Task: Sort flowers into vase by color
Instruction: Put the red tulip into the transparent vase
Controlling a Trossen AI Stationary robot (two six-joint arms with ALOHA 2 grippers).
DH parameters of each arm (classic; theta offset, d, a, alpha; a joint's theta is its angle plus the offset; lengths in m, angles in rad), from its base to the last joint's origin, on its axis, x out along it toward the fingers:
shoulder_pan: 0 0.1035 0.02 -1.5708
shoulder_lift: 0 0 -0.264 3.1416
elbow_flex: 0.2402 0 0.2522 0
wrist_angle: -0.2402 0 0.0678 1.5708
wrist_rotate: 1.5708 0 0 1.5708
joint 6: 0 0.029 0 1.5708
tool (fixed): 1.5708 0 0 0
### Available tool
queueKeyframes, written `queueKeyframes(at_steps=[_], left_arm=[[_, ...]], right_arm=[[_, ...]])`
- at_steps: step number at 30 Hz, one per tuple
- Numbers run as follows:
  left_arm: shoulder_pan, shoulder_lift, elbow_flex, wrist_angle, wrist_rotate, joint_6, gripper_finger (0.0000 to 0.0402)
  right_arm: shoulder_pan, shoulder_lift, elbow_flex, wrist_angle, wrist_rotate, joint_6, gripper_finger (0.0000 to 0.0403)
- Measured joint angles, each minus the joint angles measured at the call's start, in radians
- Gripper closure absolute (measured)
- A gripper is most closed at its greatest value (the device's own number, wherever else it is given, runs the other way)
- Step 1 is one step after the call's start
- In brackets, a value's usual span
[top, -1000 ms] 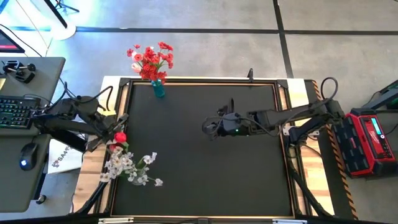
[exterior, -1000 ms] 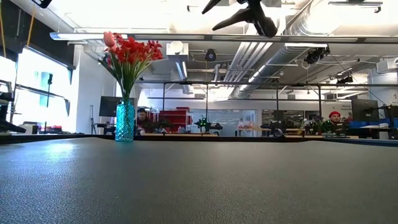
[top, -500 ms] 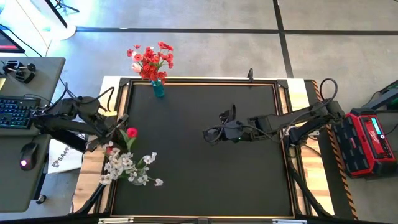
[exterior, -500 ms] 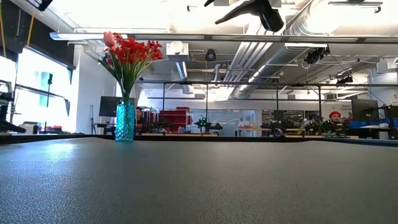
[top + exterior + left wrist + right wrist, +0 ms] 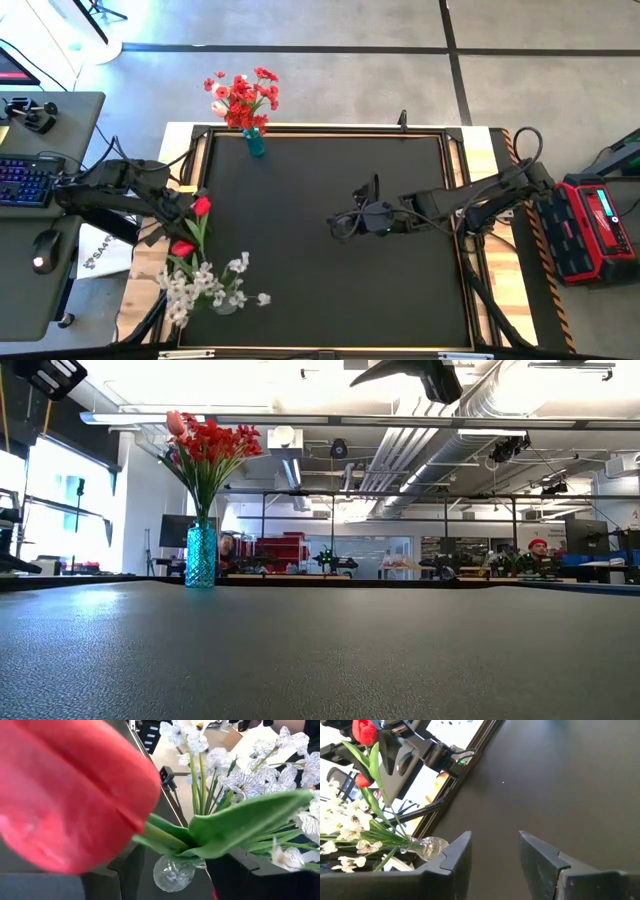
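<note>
The blue vase (image 5: pixel 254 142) at the table's far edge already holds a full bunch of red flowers (image 5: pixel 240 95), so that colour looks largely sorted. What seems left is by the left gripper (image 5: pixel 183 212): a clear vase (image 5: pixel 224 303) of white blossoms (image 5: pixel 205 285) stands upright just below the jaws, with a red tulip (image 5: pixel 202 206) right at them and a second red bud (image 5: pixel 182 248) just beyond. In the left wrist view the tulip fills the upper left of the frame, and both fingers show at the bottom, spread apart. The right gripper (image 5: pixel 492 852) hovers over bare table (image 5: pixel 330 280), jaws parted and empty, nothing between them.
</note>
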Motion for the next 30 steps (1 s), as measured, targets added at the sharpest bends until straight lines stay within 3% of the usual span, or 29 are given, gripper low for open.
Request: queueKeyframes(at_steps=[23, 30], left_arm=[[0.0, 0.0, 0.019, -0.003, 0.0, 0.045, 0.0216], [0.0, 0.0, 0.069, -0.01, -0.056, 0.102, 0.0216]], right_arm=[[-0.004, 0.0, 0.0, 0.0, -0.001, -0.034, 0.0258], [-0.004, 0.0, 0.0, 0.0, -0.001, -0.053, 0.0258]])
